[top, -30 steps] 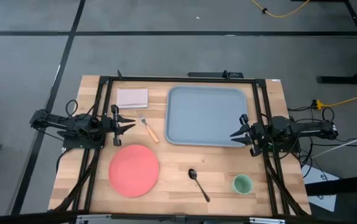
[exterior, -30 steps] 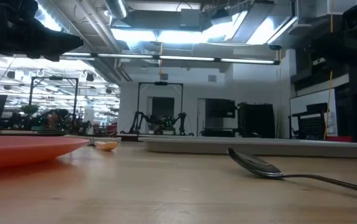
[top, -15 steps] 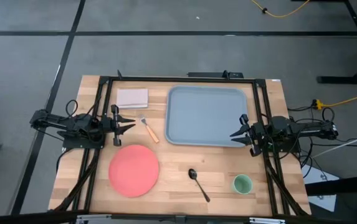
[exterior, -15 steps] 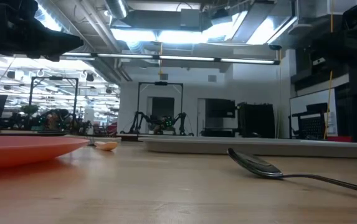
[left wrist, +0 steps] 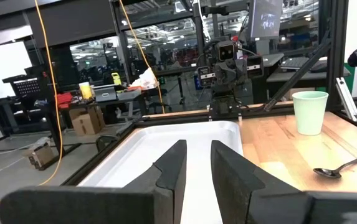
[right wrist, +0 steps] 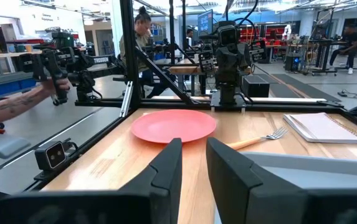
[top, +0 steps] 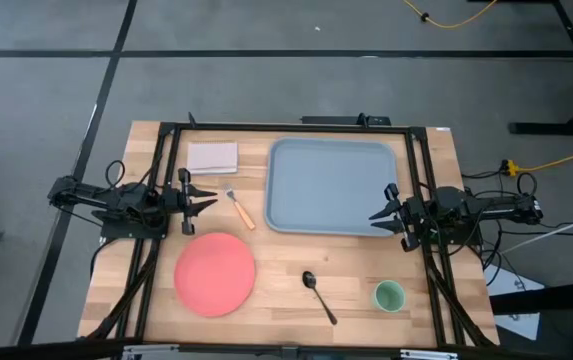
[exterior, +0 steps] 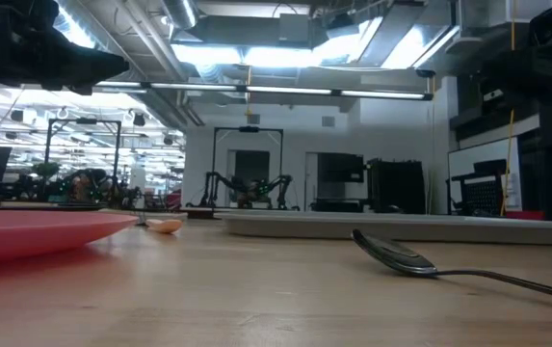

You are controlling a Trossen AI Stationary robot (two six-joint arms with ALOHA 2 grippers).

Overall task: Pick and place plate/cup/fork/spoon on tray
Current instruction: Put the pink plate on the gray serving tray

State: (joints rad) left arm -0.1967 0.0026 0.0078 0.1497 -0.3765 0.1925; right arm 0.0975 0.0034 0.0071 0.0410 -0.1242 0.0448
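The blue-grey tray [top: 330, 186] lies at the table's far middle. The coral plate [top: 215, 273] lies flat near the front left. The dark spoon [top: 318, 294] lies to its right, and the green cup [top: 389, 295] stands at the front right. The orange-handled fork [top: 240, 209] lies between the plate and the tray's left rim. My left gripper [top: 209, 202] hovers open at the table's left, pointing at the fork. My right gripper [top: 377, 216] hovers open over the tray's right rim. Both are empty.
A pale spiral notebook [top: 212, 157] lies at the far left, beside the tray. A black frame [top: 286, 126] runs along the table's far edge and both sides. People show in the room beyond, in the right wrist view [right wrist: 142, 25].
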